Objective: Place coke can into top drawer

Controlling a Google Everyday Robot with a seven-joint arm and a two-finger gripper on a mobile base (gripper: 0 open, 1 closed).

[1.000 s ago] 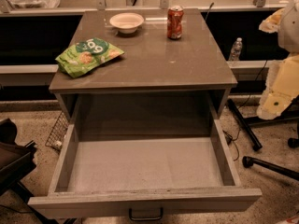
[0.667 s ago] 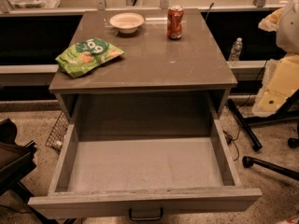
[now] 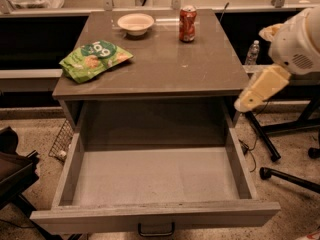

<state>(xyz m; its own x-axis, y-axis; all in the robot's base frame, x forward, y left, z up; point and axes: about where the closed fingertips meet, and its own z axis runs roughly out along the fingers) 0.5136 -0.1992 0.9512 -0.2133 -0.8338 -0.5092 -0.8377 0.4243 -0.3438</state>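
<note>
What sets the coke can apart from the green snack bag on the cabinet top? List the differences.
The coke can stands upright; the green snack bag lies flat.
The can is a red, rigid cylinder; the bag is green, soft and crumpled.
The can sits near the back edge; the bag lies nearer the front left.
Both rest on the cabinet top, outside the open top drawer. The gripper hangs to the right of the cabinet, touching neither.
</note>
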